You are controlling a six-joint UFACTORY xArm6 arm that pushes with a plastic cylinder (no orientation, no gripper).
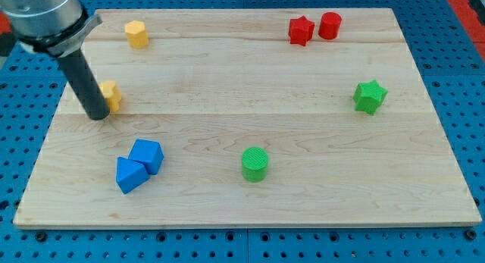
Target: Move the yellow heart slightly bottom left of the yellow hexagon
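The yellow hexagon (136, 34) sits near the board's top left. The yellow heart (112, 95) lies below it, toward the left edge, partly hidden by my rod. My tip (98, 116) rests on the board right against the heart's left lower side, touching or nearly touching it.
Two blue blocks (139, 166) touch each other at the lower left. A green cylinder (255, 164) stands at bottom centre. A green star (369, 96) is at the right. A red star (301, 30) and a red cylinder (330, 26) sit at top right. The board's left edge (47, 134) is close to my tip.
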